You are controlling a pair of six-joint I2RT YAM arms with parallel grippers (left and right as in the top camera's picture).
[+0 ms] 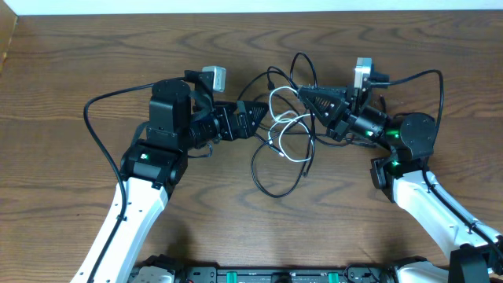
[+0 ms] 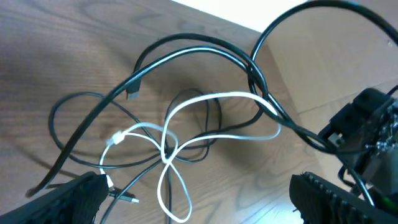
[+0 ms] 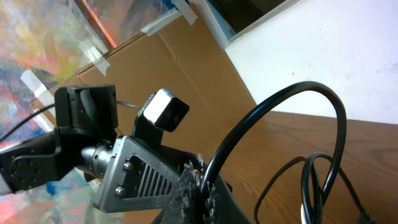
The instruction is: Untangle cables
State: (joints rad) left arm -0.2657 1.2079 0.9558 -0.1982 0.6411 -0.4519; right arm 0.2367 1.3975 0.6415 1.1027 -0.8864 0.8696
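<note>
The cables lie tangled on the table's middle: black cords (image 1: 275,177) in loops and a white cord (image 1: 287,106) woven through them. My left gripper (image 1: 263,119) is open at the tangle's left edge. In the left wrist view its fingers (image 2: 196,194) straddle the white loops (image 2: 211,99) and black cords (image 2: 186,43), with small plugs (image 2: 127,198) near the left finger. My right gripper (image 1: 304,93) is at the tangle's upper right. In the right wrist view it (image 3: 202,182) is shut on a black cord (image 3: 273,106) that arcs up and over to the right.
The wooden table (image 1: 78,63) stretches all round the tangle. The right arm's body (image 2: 367,130) stands just past the cables in the left wrist view. A cardboard box (image 3: 186,68) and a white wall rise behind the table. The arms' own thick black wires (image 1: 94,130) loop outward.
</note>
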